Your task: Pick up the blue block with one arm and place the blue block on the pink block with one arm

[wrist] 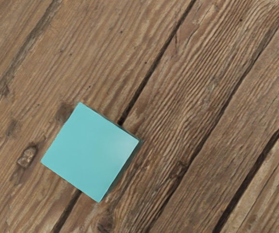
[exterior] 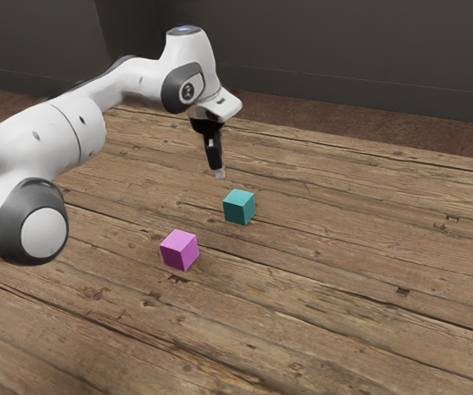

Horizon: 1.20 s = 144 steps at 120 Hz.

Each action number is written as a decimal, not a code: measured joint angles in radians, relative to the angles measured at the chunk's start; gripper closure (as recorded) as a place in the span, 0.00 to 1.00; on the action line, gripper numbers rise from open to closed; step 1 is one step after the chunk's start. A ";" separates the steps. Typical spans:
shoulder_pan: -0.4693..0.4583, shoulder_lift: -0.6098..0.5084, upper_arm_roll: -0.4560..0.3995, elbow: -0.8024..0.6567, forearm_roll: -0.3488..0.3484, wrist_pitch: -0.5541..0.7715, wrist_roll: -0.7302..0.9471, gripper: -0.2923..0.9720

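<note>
End effector [exterior: 215, 170] poised over the wooden worktop [exterior: 343, 271], near the blue block [exterior: 239, 206].
The block sits near the pink block [exterior: 179, 249], not touching; likely rigid and light, best gripped across opposite side faces. Whether the end effector is open cannot be told.

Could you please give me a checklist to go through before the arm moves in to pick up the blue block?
1. Blue block rests flat on the table, nothing on top: ok.
2. Pink block has a bare top: ok.
3. The two blocks stand apart: ok.
4. Gripper is clear of both blocks: ok.
5. Gripper is centred over the blue block: not ok; it looks offset to one side.
</note>
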<state>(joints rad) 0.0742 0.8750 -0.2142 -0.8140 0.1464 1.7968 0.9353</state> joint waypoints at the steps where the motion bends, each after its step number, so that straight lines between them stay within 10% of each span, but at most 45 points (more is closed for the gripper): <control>1: 0.000 0.014 -0.001 0.013 0.003 0.003 0.008 0.23; 48: 0.001 0.286 -0.066 0.203 0.049 0.132 0.319 0.23; 144: 0.018 0.356 -0.093 0.192 0.046 0.272 0.582 0.25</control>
<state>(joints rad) 0.0922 1.2306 -0.3068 -0.6217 0.1920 2.0686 1.5173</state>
